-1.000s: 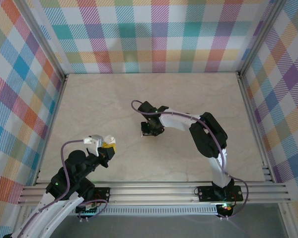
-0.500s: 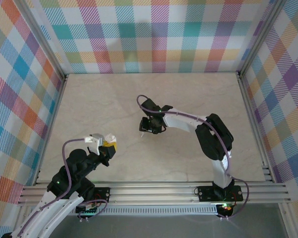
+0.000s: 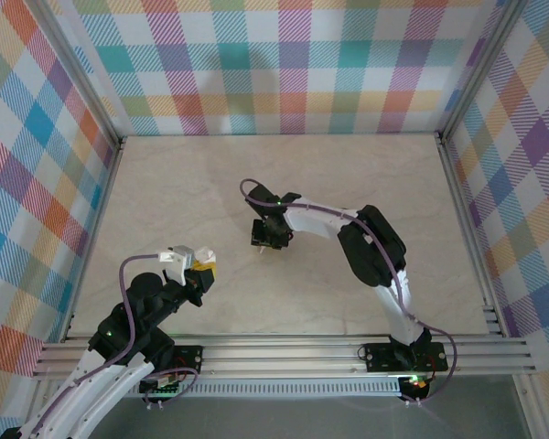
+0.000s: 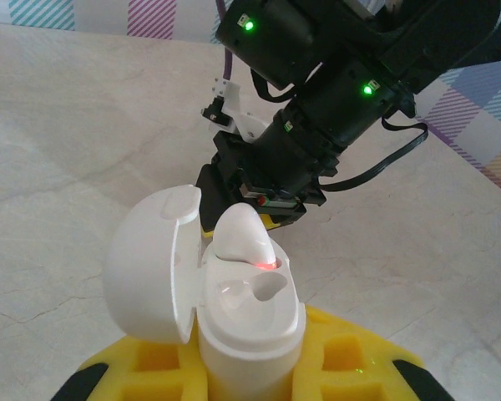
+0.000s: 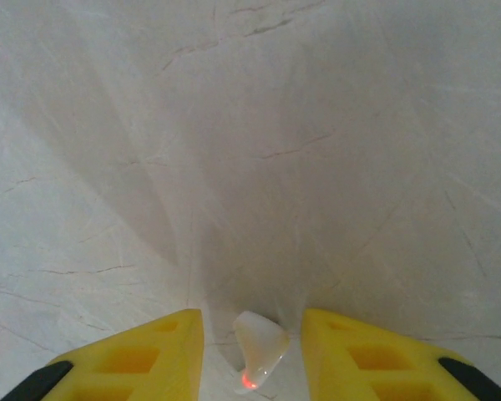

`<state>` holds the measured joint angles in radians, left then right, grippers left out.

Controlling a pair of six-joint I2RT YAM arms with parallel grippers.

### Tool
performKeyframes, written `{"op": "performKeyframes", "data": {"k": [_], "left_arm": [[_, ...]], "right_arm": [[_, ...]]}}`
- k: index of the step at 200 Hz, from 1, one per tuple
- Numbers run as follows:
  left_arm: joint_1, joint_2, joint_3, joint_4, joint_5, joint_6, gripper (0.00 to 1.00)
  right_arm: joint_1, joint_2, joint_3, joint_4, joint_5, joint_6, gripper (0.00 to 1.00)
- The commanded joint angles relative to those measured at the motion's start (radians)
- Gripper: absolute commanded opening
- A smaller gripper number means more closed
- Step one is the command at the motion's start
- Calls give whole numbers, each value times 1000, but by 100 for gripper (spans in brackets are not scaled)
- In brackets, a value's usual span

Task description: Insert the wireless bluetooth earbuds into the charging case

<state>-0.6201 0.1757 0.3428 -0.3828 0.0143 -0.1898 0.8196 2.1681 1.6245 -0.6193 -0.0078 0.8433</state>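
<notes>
My left gripper (image 4: 249, 378) is shut on a white charging case (image 4: 252, 327), held upright with its lid (image 4: 146, 277) swung open to the left. One white earbud (image 4: 239, 237) sits in the case's far socket with a red light glowing at its base; the near socket (image 4: 269, 286) is bare. In the top view that case (image 3: 188, 258) is at the near left. My right gripper (image 5: 252, 338) is open and low over the table, its yellow fingers (image 5: 142, 357) on either side of a second white earbud (image 5: 259, 349). That earbud lies on the table, with a gap to each finger.
The right arm (image 4: 317, 125) reaches across the middle of the marble tabletop (image 3: 165, 183), just beyond the held case. Checked walls stand on three sides, and a metal rail (image 3: 284, 352) runs along the near edge.
My right gripper has shifted a little to the left over the table. The left arm and the case have stayed where they were.
</notes>
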Motion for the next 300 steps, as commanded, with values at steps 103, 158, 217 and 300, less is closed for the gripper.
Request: {"op": "performKeyframes", "data": {"k": [103,158,217,300], "left_arm": [[2,-21,19,-14,-5,16,0],[2,-51,23,-43,-10,13,0],[2,-63,30,-61,-8,12,0],[2,-68,7,53,156,64,0]], "right_arm": [[66,165,270,-352,63,-146,28],[72,197,334,-427,85,-191,19],[72,144,316,-393,98,-226,15],[61,-80,117,-166,140,-281,7]]}}
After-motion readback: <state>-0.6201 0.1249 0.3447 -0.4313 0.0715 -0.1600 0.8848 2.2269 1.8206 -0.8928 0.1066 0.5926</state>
